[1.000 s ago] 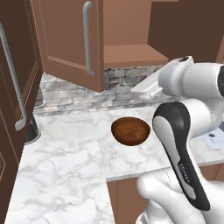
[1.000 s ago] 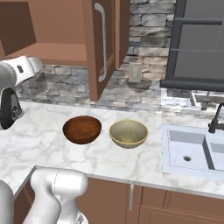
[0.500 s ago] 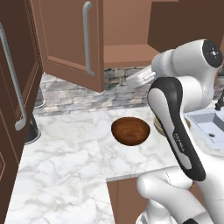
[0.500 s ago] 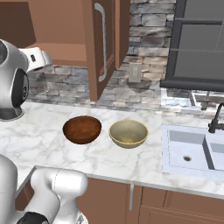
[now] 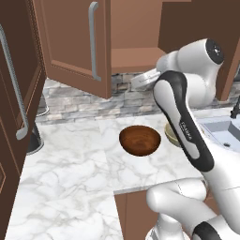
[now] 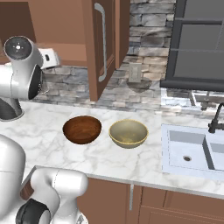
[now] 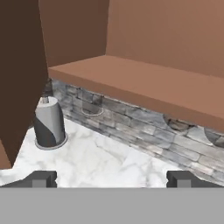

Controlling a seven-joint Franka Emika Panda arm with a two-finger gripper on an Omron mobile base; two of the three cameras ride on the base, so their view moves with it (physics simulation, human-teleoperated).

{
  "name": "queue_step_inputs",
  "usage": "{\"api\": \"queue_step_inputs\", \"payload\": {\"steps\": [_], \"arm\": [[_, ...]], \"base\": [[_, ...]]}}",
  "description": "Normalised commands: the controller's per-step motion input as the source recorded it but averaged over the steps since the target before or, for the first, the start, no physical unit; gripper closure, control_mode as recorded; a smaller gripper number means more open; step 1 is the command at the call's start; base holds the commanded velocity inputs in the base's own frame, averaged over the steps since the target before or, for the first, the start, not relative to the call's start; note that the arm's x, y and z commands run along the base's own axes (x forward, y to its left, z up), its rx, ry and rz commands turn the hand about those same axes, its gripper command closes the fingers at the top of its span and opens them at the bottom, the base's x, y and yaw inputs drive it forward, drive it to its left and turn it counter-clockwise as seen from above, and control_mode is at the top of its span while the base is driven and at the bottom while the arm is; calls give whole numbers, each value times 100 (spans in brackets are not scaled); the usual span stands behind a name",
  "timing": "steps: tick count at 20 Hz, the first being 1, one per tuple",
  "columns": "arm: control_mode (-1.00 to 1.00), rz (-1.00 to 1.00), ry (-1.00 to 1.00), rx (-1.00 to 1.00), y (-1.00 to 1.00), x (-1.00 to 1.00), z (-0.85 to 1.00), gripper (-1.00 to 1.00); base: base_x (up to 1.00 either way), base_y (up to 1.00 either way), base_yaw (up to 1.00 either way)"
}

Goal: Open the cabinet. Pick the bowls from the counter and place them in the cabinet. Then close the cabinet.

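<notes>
the claw (image 7: pixel 111 178) gapes wide and empty near the open cabinet (image 5: pixel 140 58); the glossy wooden bowl (image 5: pixel 139 139) beside the beige bowl (image 6: pixel 128 133) looks rigid, light, likely slippery, best pinched at its rim.

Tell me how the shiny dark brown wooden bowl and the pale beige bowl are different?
The dark reddish-brown wooden bowl is glossy with visible grain; the pale beige bowl is duller and yellowish inside. The wooden bowl sits farther from the sink; the beige bowl sits beside it. Both are round, upright, empty, similar in size, on the white marble counter.
</notes>
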Motion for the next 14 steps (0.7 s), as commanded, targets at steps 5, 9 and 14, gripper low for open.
{"api": "queue_step_inputs", "payload": {"steps": [5,9,14], "arm": [[-100,9,0,12,14,41,-16,-100],[-100,5,0,10,28,50,-8,-100],[-100,4,0,7,60,45,-7,-100]], "base": [[0,0,0],[0,0,0],[0,0,0]]}}
